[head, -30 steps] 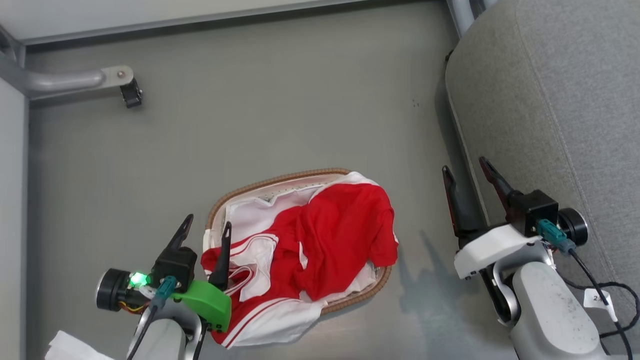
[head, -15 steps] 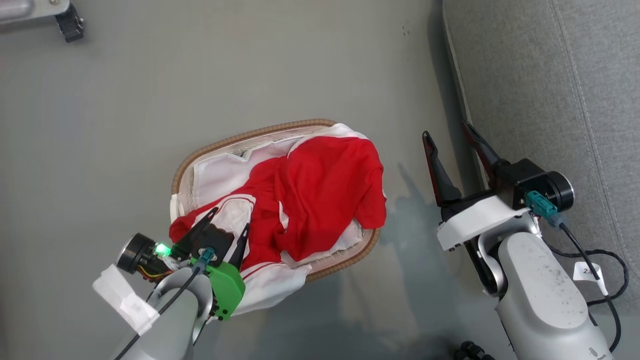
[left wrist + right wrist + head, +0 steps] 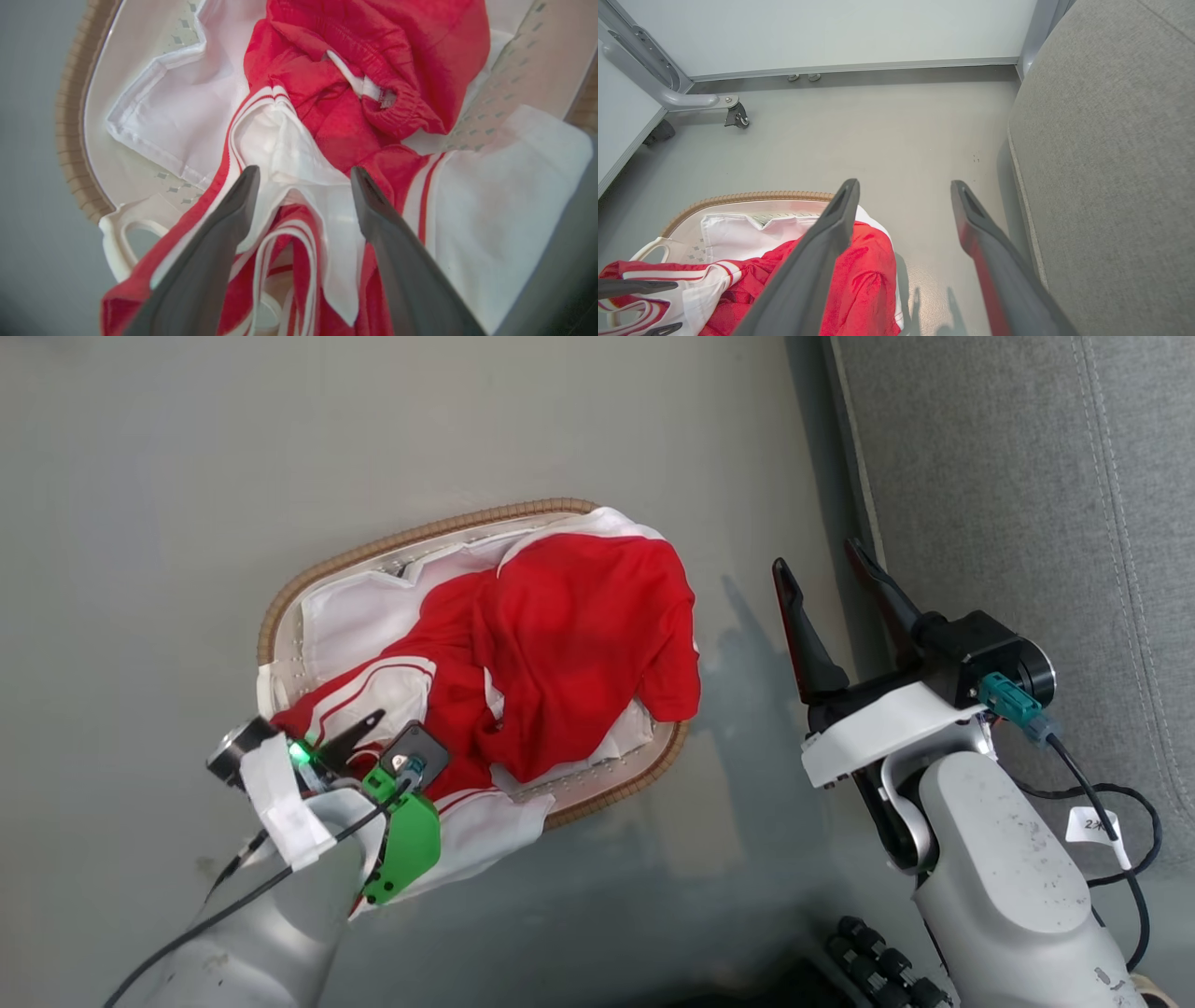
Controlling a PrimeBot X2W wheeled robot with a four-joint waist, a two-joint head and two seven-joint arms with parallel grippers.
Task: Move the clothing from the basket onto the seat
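The floor (image 3: 140, 476) was a smooth grey surface with a soft shine. The basket (image 3: 401, 537) stood directly on it, left of the middle. The seat (image 3: 1008, 476) rose along the right side of the floor. At the far left, a caster (image 3: 737, 115) of a grey metal frame (image 3: 686, 99) rested on the floor.

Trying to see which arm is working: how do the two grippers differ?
The left gripper hangs over red and white clothing in the brown-rimmed white plastic basket, fingers straddling a white fold; the right gripper hangs over grey floor beside the grey fabric seat. Left wears a green bracket, right a white bracket. Both are open.
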